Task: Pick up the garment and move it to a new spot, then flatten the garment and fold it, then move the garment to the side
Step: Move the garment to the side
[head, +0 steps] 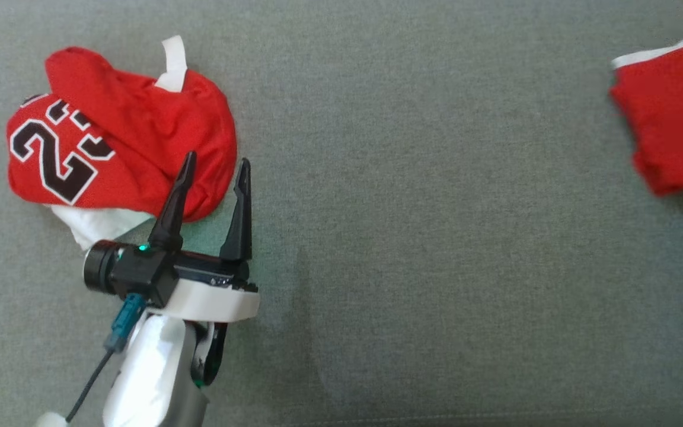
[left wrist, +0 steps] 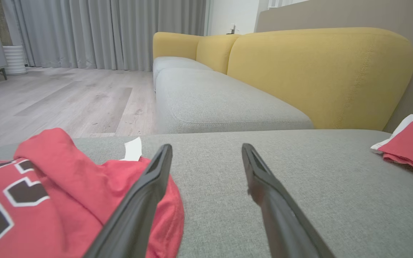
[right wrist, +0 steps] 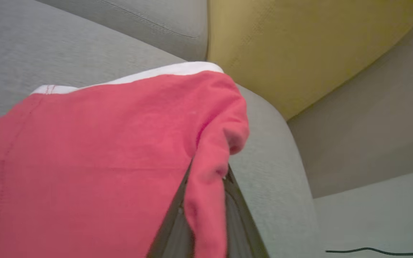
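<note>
Pinching a fold of the red garment [right wrist: 84,161] at the right edge of the sofa seat [head: 436,237] with right gripper [right wrist: 209,172] fingers pressed together on it, left gripper [head: 217,159] fingers spread beside the numbered jersey [head: 140,118] near the left edge; grasp apparently made, with flattening and folding already done, setting aside and letting go yet to come

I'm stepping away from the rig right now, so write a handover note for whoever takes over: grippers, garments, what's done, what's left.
Left gripper: open, holding nothing, at the right edge of the crumpled numbered jersey.
Right gripper: shut on a fold of the red garment, at the far right of the grey sofa seat.
Done: red garment flattened, folded and gripped.
Left: finish setting it aside, let go of it.
</note>
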### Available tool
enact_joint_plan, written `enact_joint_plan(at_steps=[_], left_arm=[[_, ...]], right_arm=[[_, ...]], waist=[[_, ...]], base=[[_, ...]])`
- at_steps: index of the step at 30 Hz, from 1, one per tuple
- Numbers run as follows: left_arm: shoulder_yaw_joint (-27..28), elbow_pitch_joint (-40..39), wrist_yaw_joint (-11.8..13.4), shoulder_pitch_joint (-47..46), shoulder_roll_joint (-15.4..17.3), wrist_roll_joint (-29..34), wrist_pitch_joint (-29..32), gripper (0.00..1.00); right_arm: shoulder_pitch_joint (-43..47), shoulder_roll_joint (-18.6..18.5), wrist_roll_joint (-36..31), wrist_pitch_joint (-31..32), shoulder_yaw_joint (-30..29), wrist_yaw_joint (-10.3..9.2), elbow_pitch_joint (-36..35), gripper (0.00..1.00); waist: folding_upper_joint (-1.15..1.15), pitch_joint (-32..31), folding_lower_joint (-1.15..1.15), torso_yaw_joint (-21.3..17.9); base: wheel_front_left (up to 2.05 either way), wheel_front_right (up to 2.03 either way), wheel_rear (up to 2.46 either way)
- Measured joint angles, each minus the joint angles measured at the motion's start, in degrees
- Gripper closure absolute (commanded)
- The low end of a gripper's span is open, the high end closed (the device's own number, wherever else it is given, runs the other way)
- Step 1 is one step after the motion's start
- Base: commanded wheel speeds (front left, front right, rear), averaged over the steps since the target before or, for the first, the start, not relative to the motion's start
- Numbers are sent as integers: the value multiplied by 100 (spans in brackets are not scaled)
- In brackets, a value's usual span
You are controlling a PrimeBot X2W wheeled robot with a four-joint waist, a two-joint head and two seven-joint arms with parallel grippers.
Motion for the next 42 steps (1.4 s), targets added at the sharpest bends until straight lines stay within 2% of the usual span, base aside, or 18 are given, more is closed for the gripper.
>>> enact_joint_plan(at_steps=[7, 12, 13, 14, 20, 25, 30, 35, 38, 42], left_arm=[[23, 1, -65, -101, -2, 48, -1, 0], [70, 12, -71, -125, -3, 53, -1, 0], [81, 19, -71, -125, -3, 69, 0, 0], [90, 24, -71, -125, -3, 89, 0, 0], [114, 54, -69, -124, -4, 93, 0, 0], [159, 56, -63, -102, -4, 88, 0, 0], [188, 34, -58, -42, -4, 63, -1, 0], [220, 1, -63, 257, -3, 85, 0, 0], [230, 4, -65, 409, -2, 102, 0, 0], [247, 1, -57, 588, -1, 98, -1, 0]], right_arm=[[-262, -88, -116, -155, -550, 0, 389, 100], [-372, -36, -237, -255, -719, 0, 498, 100], [-388, -23, -271, -258, -755, 0, 520, 64], [-410, 3, -285, -258, -787, 0, 561, 0], [-454, 204, -358, -521, -887, 0, 582, 0], [-463, 541, -301, -962, -873, 0, 385, 0], [-461, 1221, 47, -1436, -699, 0, -121, 0], [-273, 1952, 547, -1641, -520, 0, -896, 0], [249, 2448, 699, -1714, -500, 0, -1369, 0], [1357, 2874, 661, -1736, -564, 0, -1990, 0]], waist=[[0, 261, 0, 27], [0, 288, 0, 13], [0, 283, 0, 10], [0, 273, 0, 7], [0, 162, 0, -1], [0, -56, 0, -21], [0, -387, -1, -53], [0, -770, -1, -110], [0, -995, -1, -155], [0, -1282, -2, -200]], base=[[0, 0, 0], [0, 0, 0], [0, 0, 0], [0, 0, 0], [0, 0, 0], [0, 0, 0], [0, 0, 0], [0, 0, 0], [0, 0, 0], [0, 0, 0]])
